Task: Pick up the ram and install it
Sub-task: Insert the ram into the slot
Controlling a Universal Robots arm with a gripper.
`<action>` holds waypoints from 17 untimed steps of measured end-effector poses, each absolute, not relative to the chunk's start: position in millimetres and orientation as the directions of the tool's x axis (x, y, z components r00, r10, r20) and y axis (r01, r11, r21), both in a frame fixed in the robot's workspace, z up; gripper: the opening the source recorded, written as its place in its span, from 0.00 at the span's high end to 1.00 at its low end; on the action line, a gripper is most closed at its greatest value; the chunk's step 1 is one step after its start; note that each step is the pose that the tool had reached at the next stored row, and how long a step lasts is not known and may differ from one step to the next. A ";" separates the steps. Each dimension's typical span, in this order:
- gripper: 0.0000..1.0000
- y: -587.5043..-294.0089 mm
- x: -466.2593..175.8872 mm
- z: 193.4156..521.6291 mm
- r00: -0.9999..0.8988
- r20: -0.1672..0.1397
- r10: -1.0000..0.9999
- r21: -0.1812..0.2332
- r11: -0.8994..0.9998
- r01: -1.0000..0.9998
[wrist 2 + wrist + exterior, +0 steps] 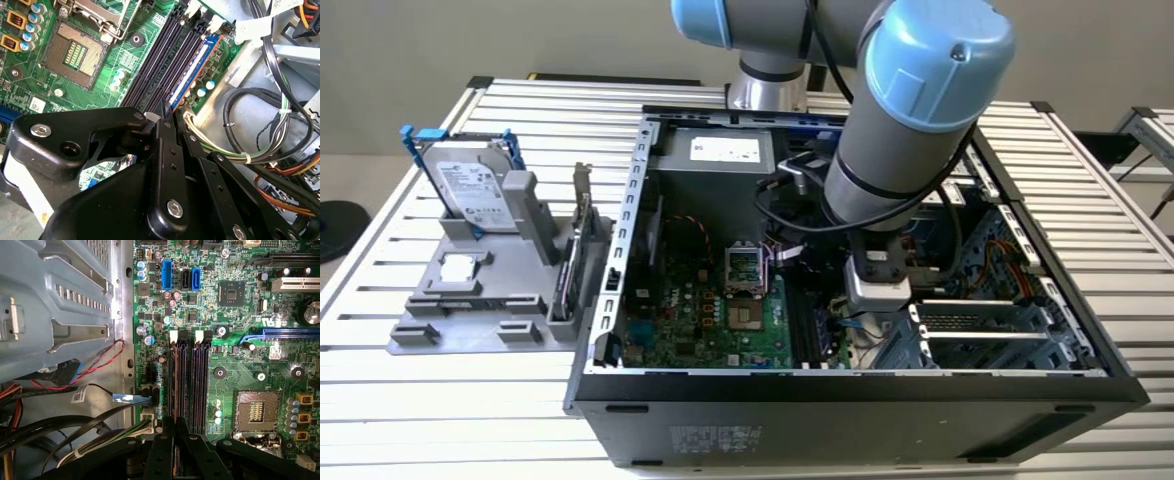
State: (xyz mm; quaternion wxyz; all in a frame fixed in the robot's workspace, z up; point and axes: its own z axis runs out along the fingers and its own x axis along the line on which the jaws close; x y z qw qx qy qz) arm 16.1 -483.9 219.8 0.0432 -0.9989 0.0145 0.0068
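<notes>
- Here, your black two-fingered claw (169, 109) is pinched closed on the near end of the long, narrow, blue-faced ram stick (194, 67).
- The ram stick stands edge-on along the outermost of the black memory slots (160, 55) on the green motherboard (125, 65), extending away from the fingertips.

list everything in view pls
table: one, silver, under the case
computer case: one, black, open, on the table
motherboard: one, green, inside the case
the ram: one, blue-faced, in the slot at the board's edge
empty memory slots: three, black, beside the ram
holder: one, grey, exterior view's left of the case
hard drive: one, silver, blue rails, in the holder
bracketed card: one, upright, on the holder
cables: several, black, white and orange, beside the board
arm: one, grey-blue, inside the case
tool: one, black, shut on the ram
</notes>
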 end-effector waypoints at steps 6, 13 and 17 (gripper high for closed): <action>1.00 -483.9 16.1 218.7 0.999 -0.015 -0.028 -0.088 -0.996 -0.029; 1.00 -483.9 16.2 218.7 0.999 -0.015 -0.028 -0.090 -0.996 -0.029; 1.00 -483.9 16.9 218.7 0.999 -0.015 -0.028 -0.091 -0.995 -0.029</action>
